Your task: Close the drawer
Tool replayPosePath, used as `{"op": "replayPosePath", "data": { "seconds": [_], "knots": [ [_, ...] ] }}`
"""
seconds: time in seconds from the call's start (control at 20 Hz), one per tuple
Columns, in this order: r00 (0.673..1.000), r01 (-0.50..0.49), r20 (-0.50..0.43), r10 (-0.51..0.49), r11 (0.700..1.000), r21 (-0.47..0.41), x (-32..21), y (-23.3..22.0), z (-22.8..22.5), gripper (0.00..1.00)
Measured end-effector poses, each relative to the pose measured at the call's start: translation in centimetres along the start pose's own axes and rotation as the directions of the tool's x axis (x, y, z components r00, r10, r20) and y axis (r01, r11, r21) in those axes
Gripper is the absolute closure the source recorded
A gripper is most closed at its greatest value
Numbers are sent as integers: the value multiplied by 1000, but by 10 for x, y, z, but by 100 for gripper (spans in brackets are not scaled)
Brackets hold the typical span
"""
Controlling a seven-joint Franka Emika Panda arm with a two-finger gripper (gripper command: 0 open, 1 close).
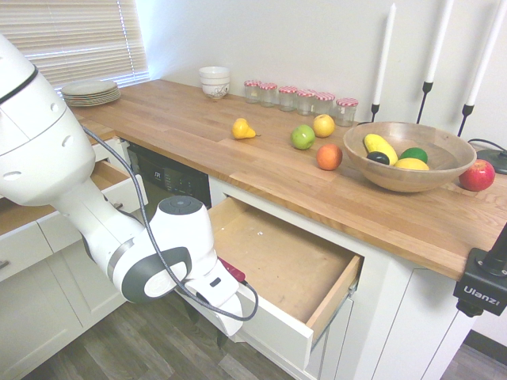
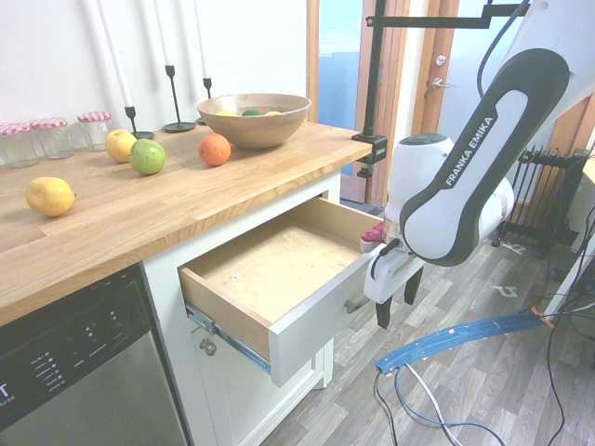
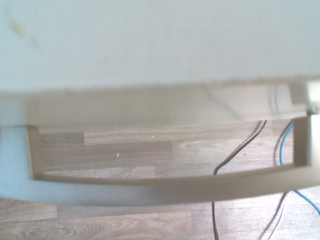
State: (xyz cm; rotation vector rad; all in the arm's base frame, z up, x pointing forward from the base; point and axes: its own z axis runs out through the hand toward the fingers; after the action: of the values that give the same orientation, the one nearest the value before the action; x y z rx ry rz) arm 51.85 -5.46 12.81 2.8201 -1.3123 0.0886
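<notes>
Gripper (image 2: 398, 299) at open drawer (image 2: 287, 291), lower centre.
Fingers parted, empty; bar handle (image 2: 357, 302) partly hidden behind the hand.

A flat white front and a pale tan plywood inside are shown on the wide shallow wooden drawer (image 2: 316, 316), with silver grey seen on its curved metal bar handle (image 3: 165, 192). Warm brown with lighter and darker strips is shown by the wooden tabletop (image 1: 317, 202). Red-and-white patterned lids are seen on the clear glass jars (image 1: 287, 98). The round fruits on the tabletop are coloured green (image 1: 303, 137), orange (image 1: 329, 157) and yellow (image 1: 323, 125); red is shown by the round apple (image 1: 478, 176). The plank floor (image 2: 483, 307) is patterned in grey-brown, and is crossed by a bright blue taped strip (image 2: 460, 338).
</notes>
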Motion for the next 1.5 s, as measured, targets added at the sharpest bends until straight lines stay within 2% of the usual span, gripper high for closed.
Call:
{"op": "replayPosePath", "data": {
  "seconds": [0.75,1.1,1.5],
  "knots": [
    [1000,6,-1,-6,1000,14,2,-18,7,100],
    [999,4,36,-6,999,40,-13,-39,12,100],
    [999,-3,40,2,999,42,-11,-42,15,100]
  ]
}}
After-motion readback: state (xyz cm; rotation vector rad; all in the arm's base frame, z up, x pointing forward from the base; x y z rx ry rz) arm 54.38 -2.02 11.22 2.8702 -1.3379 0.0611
